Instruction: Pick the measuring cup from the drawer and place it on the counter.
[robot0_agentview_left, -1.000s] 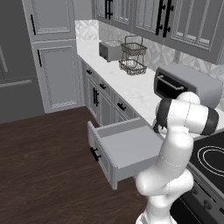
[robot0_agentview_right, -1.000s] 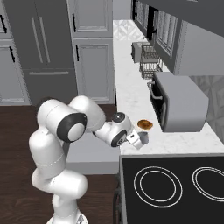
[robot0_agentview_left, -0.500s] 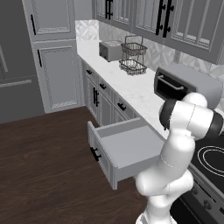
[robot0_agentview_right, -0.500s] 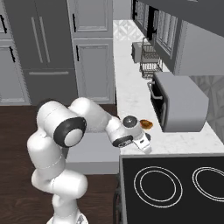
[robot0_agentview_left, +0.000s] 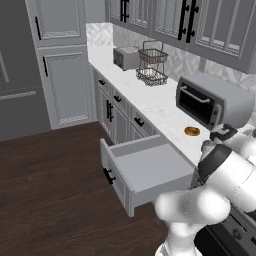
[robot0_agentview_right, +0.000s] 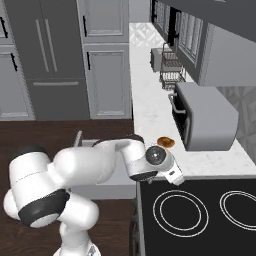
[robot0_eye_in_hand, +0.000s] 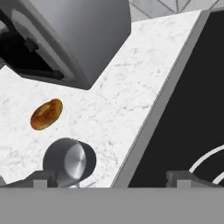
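The measuring cup (robot0_eye_in_hand: 70, 162), small and shiny silver-grey, rests on the white marble counter (robot0_eye_in_hand: 118, 96) close to the stovetop's edge. It lies just inside the left fingertip (robot0_eye_in_hand: 40, 177) of my gripper (robot0_eye_in_hand: 109, 178), and the jaws stand wide apart with nothing between them. In the right base view the gripper (robot0_agentview_right: 175, 177) hangs over the counter's near end (robot0_agentview_right: 150, 115), beside the stove. The drawer (robot0_agentview_left: 150, 167) stands pulled out below the counter (robot0_agentview_left: 155, 102), its plain grey inside showing.
A brown doughnut (robot0_eye_in_hand: 46, 113) (robot0_agentview_right: 166, 142) lies a little beyond the cup. A grey toaster oven (robot0_eye_in_hand: 74, 39) (robot0_agentview_left: 212, 100) stands behind it. The black stovetop (robot0_eye_in_hand: 192, 109) (robot0_agentview_right: 200, 210) borders the counter. Farther along stand a toaster (robot0_agentview_left: 126, 57) and a wire basket (robot0_agentview_left: 151, 67).
The jaws have gone from shut on the measuring cup to wide open, leaving the cup on the counter. The hand has drawn back toward the stove edge.
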